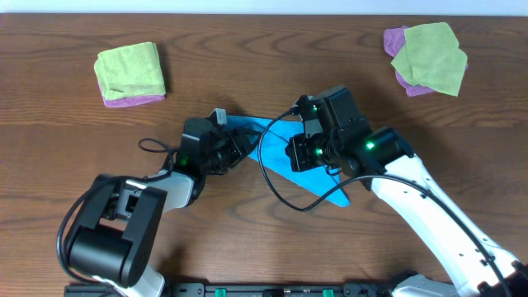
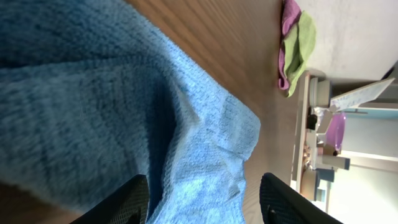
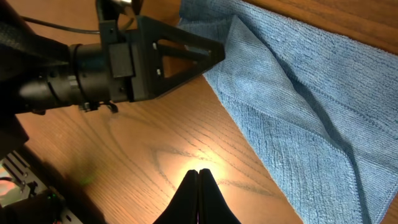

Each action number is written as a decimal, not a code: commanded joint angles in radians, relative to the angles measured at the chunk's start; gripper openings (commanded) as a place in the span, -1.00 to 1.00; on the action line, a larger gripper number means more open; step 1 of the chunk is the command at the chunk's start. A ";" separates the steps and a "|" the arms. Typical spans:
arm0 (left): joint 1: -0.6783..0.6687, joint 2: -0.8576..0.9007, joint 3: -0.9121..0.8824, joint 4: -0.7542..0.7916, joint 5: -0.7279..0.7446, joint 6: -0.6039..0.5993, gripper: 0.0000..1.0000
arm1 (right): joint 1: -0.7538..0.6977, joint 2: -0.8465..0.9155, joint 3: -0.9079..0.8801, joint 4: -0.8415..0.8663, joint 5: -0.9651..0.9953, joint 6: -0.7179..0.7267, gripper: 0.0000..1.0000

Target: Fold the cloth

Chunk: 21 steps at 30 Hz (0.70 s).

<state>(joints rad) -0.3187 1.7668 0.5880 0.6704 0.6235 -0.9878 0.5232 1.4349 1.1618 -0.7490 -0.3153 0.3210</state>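
From overhead, the cloth [image 1: 279,140] is lying near the middle of the desk, already doubled into a rough triangle with 1 point reaching toward the near right corner. The left gripper [image 1: 239,147] is coming in from the near left corner and meeting the cloth's left end. The right gripper [image 1: 299,153] is hanging over the cloth from the near right side, and its body is hiding much of the fabric. 2 stacks of lime-green and purple cloths are sitting apart, 1 [image 1: 129,74] by the far left corner and 1 [image 1: 427,58] by the far right corner, clear of the work.

In the left wrist view, the cloth [image 2: 124,93] is filling most of the picture. The left gripper [image 2: 208,199] is standing with its fingers [image 2: 134,202] spread wide and a rumpled edge lying between them. It is probably lining up to pinch that edge for the next fold.

In the right wrist view, the right gripper [image 3: 198,186] is holding its 2 fingers pressed together on nothing, over bare wood just beside the cloth [image 3: 298,93]. The left gripper [image 3: 155,53] is pointing its tip at the cloth's corner. The right one appears to be waiting aside so the corner is staying free.
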 commanded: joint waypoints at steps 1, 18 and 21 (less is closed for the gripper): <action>-0.017 0.048 0.031 0.024 -0.005 -0.032 0.17 | 0.008 -0.019 0.003 -0.005 -0.007 0.000 -0.97; -0.093 0.109 0.124 0.023 -0.006 -0.038 0.12 | 0.007 -0.019 0.003 -0.015 -0.003 -0.005 -0.97; -0.096 0.115 0.124 -0.017 -0.006 -0.027 0.11 | 0.007 -0.019 0.003 -0.032 -0.003 -0.004 -0.97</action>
<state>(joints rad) -0.4122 1.8595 0.6998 0.6704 0.6239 -1.0241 0.5232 1.4349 1.1618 -0.7723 -0.3153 0.3210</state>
